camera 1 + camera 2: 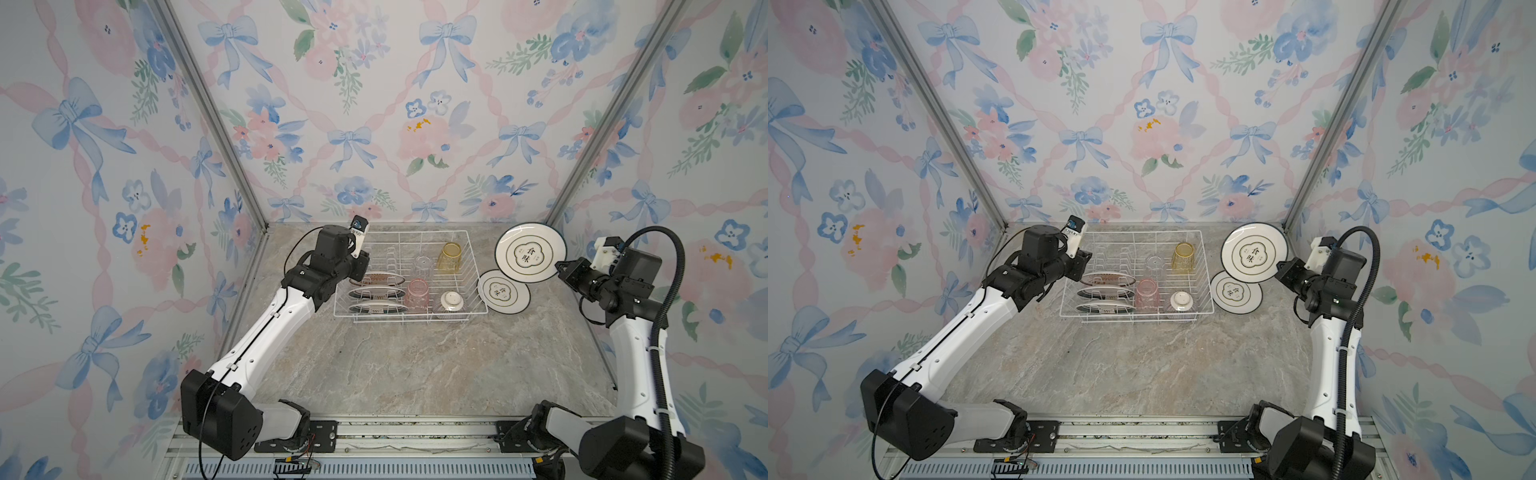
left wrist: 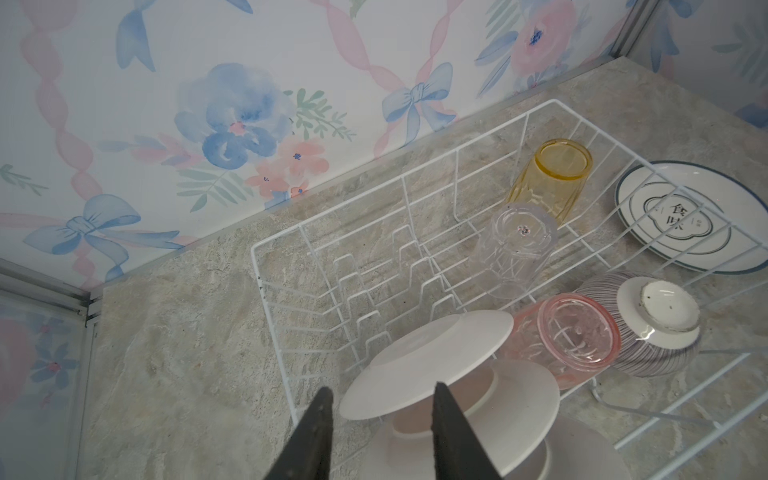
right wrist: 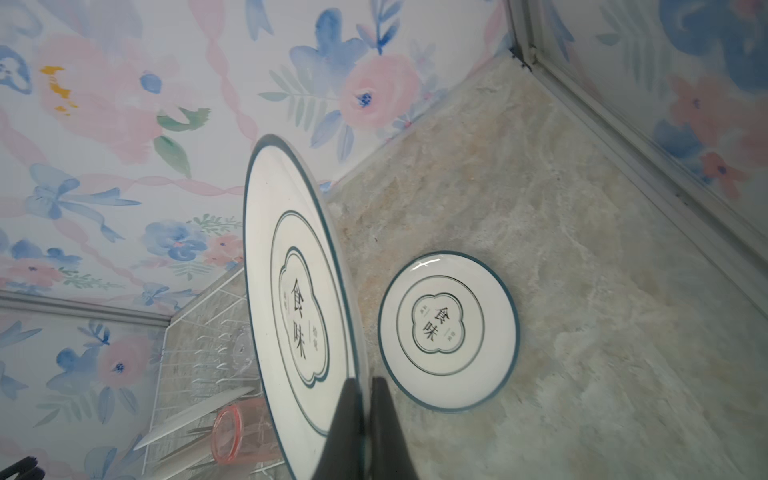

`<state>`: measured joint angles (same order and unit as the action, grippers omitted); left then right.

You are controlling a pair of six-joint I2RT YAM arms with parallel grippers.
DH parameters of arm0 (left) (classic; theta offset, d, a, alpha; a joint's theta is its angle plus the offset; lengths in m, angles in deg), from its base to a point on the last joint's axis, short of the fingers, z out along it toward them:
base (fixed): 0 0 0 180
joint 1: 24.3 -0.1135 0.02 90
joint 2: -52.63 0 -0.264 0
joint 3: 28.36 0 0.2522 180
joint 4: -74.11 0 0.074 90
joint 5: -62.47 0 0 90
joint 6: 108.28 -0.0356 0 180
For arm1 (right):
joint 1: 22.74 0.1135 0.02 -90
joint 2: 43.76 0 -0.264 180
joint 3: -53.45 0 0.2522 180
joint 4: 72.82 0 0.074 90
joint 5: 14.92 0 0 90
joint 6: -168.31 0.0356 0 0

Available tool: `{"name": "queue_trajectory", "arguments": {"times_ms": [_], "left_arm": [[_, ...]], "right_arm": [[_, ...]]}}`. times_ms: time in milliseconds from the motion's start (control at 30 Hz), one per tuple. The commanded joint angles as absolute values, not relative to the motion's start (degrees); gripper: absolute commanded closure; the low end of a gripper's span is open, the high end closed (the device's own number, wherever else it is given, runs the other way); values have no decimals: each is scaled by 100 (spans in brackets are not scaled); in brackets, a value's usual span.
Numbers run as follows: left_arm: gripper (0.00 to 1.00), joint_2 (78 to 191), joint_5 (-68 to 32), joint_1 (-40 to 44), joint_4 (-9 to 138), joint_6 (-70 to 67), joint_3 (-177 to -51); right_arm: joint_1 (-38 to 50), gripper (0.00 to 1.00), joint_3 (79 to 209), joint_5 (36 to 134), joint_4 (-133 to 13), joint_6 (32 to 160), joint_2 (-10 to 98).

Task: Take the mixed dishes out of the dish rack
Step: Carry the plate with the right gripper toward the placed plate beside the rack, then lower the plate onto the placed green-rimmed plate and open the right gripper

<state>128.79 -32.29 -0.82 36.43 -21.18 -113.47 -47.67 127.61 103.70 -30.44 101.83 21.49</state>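
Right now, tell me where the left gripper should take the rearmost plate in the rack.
Pinch the upper rim of the rearmost plate, coming from above with the left gripper. It stands on edge between the prongs of the dish rack, so only that thin rim is free, and open jaws can straddle it.

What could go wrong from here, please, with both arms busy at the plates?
1. The right gripper pinches the held plate only at its rim, in the air near the table plate; it could slip and strike it.
2. The left gripper stands open at a rack plate close to the pink tumbler; lifting may knock the tumbler.
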Motion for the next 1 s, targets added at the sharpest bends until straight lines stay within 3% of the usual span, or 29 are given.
{"name": "queue_trajectory", "arguments": {"times_ms": [0, 967], "left_arm": [[59, 12725, -3406, -74, 3416, -2161, -11253], [60, 13013, -2994, -61, 3359, -2110, -11531]], "right_arm": [[-4850, 100, 12314, 10328, -2907, 10185, 2354], [-4956, 100, 11088, 10970, -5966, 11293, 4618]]}}
